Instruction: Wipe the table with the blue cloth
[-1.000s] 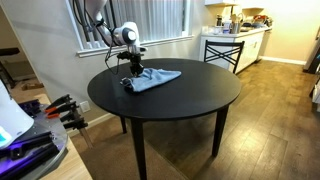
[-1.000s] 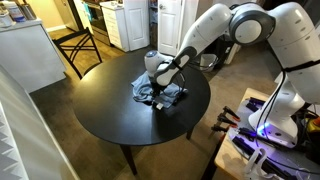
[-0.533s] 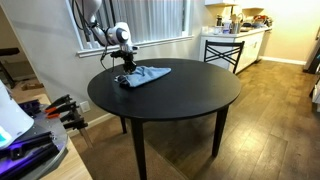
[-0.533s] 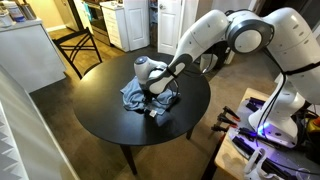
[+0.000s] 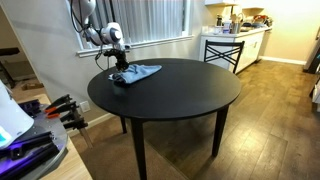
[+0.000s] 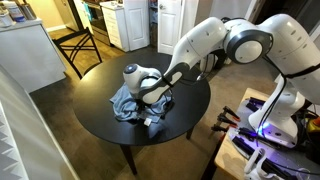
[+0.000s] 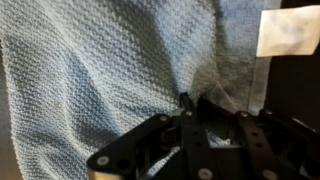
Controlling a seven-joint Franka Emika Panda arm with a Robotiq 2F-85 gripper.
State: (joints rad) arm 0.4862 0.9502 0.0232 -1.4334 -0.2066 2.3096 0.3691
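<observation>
1 blue cloth (image 6: 124, 103) w/ 1 white tag (image 7: 286, 32). 1 round black table (image 5: 180, 95). 1 robot arm (image 6: 232, 36), 1 gripper (image 5: 119, 73). 1 black chair (image 5: 224, 50) in bkgd, exterior view.

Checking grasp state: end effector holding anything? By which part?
The blue cloth, apparently pinched at a puckered fold by the end effector, near the side with the white tag.

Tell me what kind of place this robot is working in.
Most likely a home dining area beside a kitchen: a round black table on wood flooring, window blinds behind it, and a cluttered kitchen counter nearby.
</observation>
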